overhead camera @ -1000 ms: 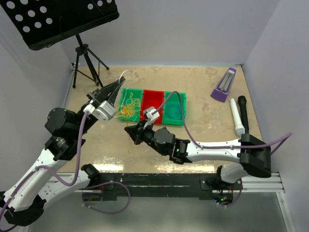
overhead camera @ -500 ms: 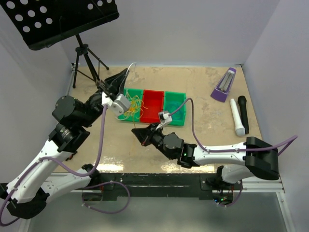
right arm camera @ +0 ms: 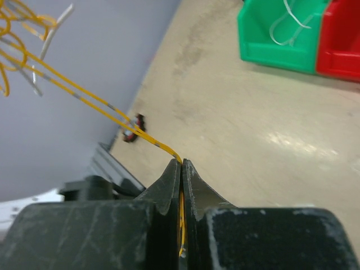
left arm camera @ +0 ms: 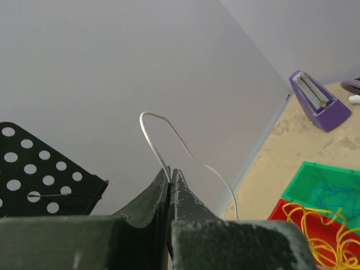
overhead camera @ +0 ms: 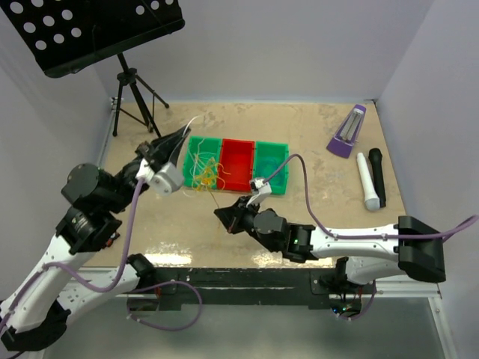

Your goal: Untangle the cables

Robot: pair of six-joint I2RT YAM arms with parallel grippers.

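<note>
Left gripper (left arm camera: 170, 172) jaws are pressed together, pinching the white cable (left arm camera: 169, 125), which arches up from the tips, then falls away right toward the bins. Right gripper (right arm camera: 181, 164) jaws are also shut, pinching the yellow cable (right arm camera: 84, 93); it runs taut, up and left from the tips. From above, that line leads straight to the tangle (overhead camera: 203, 173) over the green bin (overhead camera: 209, 140) and red bin (overhead camera: 238, 141). The tangle lies between both tips, clearly nearer the right ones.
</note>
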